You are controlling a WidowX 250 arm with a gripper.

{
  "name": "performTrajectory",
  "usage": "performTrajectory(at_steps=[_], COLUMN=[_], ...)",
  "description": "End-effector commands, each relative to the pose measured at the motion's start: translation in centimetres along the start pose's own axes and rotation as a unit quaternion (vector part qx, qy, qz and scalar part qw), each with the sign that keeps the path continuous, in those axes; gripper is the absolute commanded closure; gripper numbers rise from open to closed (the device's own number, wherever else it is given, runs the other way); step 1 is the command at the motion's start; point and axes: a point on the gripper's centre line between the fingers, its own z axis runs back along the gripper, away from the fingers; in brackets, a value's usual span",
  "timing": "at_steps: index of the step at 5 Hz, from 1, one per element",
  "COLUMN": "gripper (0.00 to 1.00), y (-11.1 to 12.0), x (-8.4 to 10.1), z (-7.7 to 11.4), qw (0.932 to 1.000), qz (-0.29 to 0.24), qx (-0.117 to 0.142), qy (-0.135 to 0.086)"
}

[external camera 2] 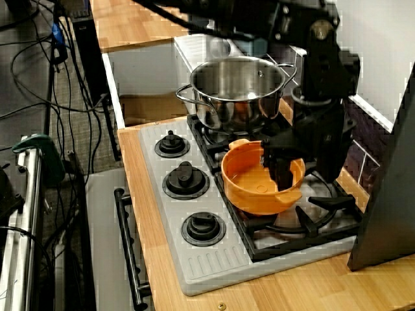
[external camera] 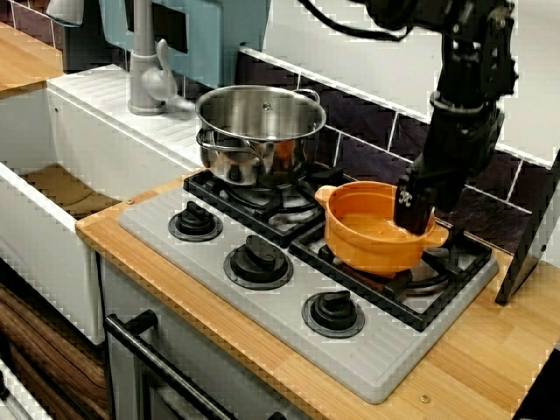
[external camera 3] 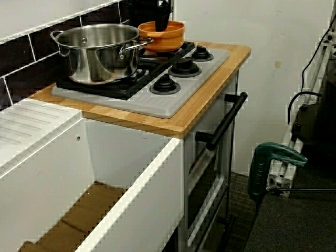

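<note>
An orange pot [external camera: 372, 232] with two small handles stands on the right burner of a toy stove [external camera: 262, 311]. In the front view my black gripper [external camera: 413, 210] comes down on the pot's right rim, with its fingers narrow around the wall. The high side view puts the gripper [external camera 2: 280, 173] dipping just inside the orange pot [external camera 2: 249, 188] at its far edge. From the sink end, the gripper [external camera 3: 161, 21] rises out of the orange pot [external camera 3: 168, 38]. The pot looks empty and rests on the grate.
A steel pot [external camera: 260, 114] stands on the back-left burner, close to the orange one. Three black knobs [external camera: 258, 261] line the stove's front. A white sink [external camera: 52, 192] and a grey faucet [external camera: 144, 79] lie to the left. A dark panel [external camera: 529, 236] leans at the right.
</note>
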Motion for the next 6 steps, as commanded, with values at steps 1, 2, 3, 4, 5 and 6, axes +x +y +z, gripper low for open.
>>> performTrajectory(at_steps=[1,2,3,4,5,6], gripper=[1.00,1.00,1.00,1.00,1.00,1.00], y=[0.0,-0.2,-0.6,-1.0,-0.8,-0.9], x=[-0.2,-0.1,-0.5,-2.1,-4.3,-5.9], z=[1.0,1.1,2.1,4.6,6.6,7.9], qw=[0.9997,0.9996,0.9992,0.9979,0.9941,0.9893], qz=[0.008,0.008,0.019,0.047,0.099,0.138], qx=[0.024,0.026,0.035,0.041,0.026,0.027], qy=[0.006,0.009,0.003,-0.016,-0.035,-0.040])
